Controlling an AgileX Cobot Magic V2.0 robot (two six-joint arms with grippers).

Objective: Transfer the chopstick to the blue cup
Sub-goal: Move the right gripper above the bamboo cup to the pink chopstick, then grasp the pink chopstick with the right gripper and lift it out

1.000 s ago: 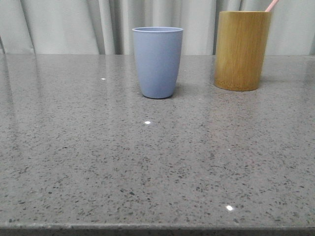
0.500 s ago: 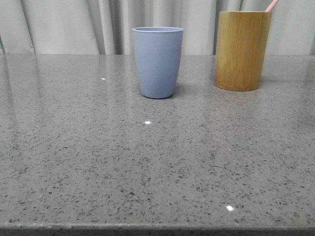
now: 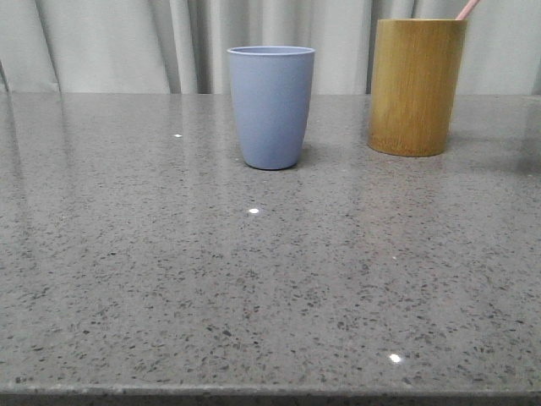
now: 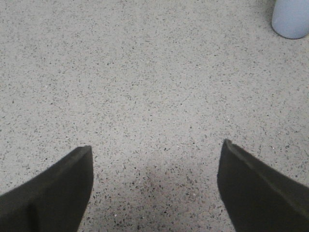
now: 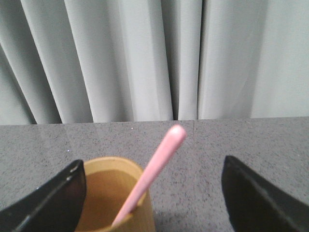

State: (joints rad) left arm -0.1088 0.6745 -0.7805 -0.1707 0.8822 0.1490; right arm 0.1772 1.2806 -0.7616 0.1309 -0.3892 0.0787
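Note:
The pale blue cup [image 3: 270,106] stands upright at the middle back of the counter. It also shows at the edge of the left wrist view as the blue cup [image 4: 291,18]. One pink chopstick [image 5: 154,169] leans out of the bamboo cup [image 5: 113,198]; only the tip of the chopstick [image 3: 467,8] shows in the front view. My right gripper [image 5: 153,164] is open above the bamboo cup, its fingers wide on either side of the chopstick and not touching it. My left gripper [image 4: 157,159] is open over bare counter, well short of the blue cup.
The bamboo cup [image 3: 416,85] stands at the back right, a hand's width from the blue cup. A grey curtain [image 3: 127,42] hangs behind the speckled grey counter [image 3: 254,279]. Neither arm shows in the front view.

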